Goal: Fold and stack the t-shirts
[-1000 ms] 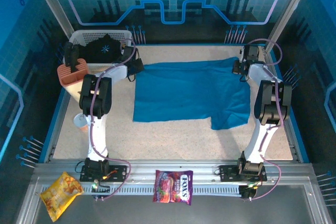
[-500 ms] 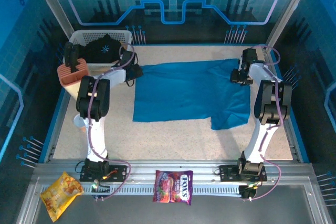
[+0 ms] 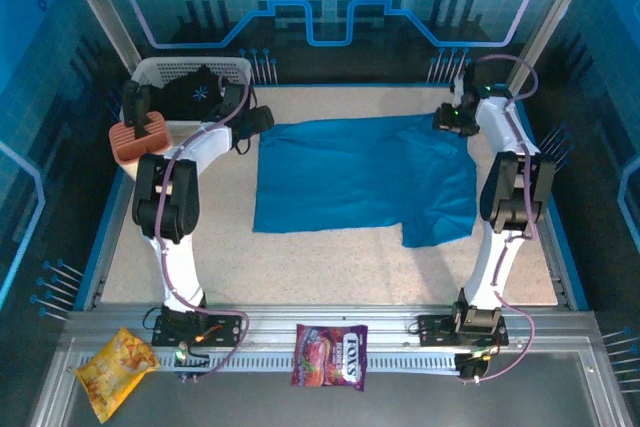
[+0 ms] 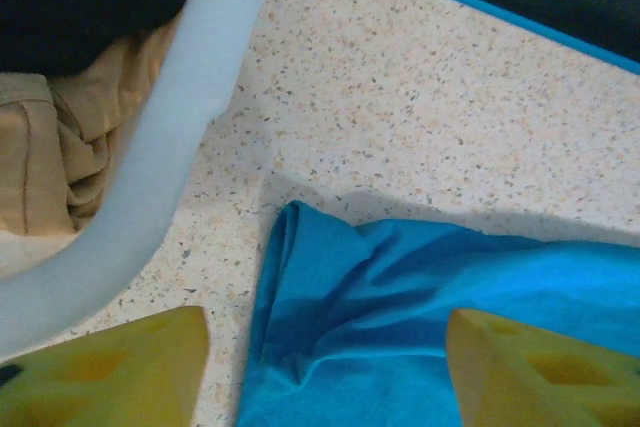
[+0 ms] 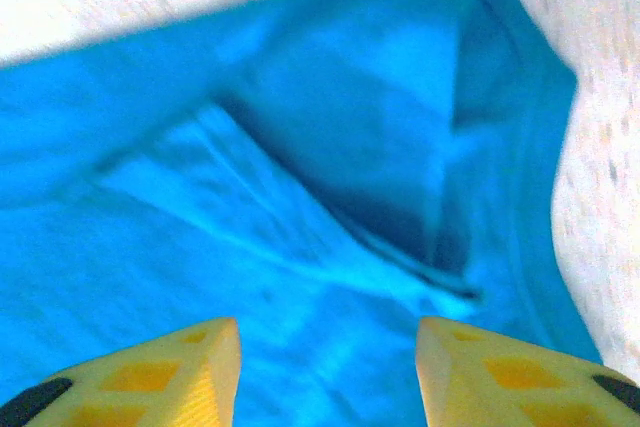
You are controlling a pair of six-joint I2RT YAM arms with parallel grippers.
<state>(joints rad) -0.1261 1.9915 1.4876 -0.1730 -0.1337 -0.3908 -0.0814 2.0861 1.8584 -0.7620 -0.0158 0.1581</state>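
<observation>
Speckled table (image 3: 330,257) inside a blue-lit cell. Teal t-shirt (image 3: 360,177) flat, long axis running from left gripper (image 3: 258,124) to right gripper (image 3: 447,119). Both spread wide, each poised over its own far corner; equally near. Black t-shirt (image 3: 195,97) behind the left, in the basket (image 3: 175,63).

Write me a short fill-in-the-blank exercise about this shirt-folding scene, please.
1. The black t-shirt lies inside the white ____.
2. The left gripper hangs above the teal t-shirt's far-____ corner.
3. The right gripper's jaws stand ____.
Missing words: basket; left; open.
</observation>
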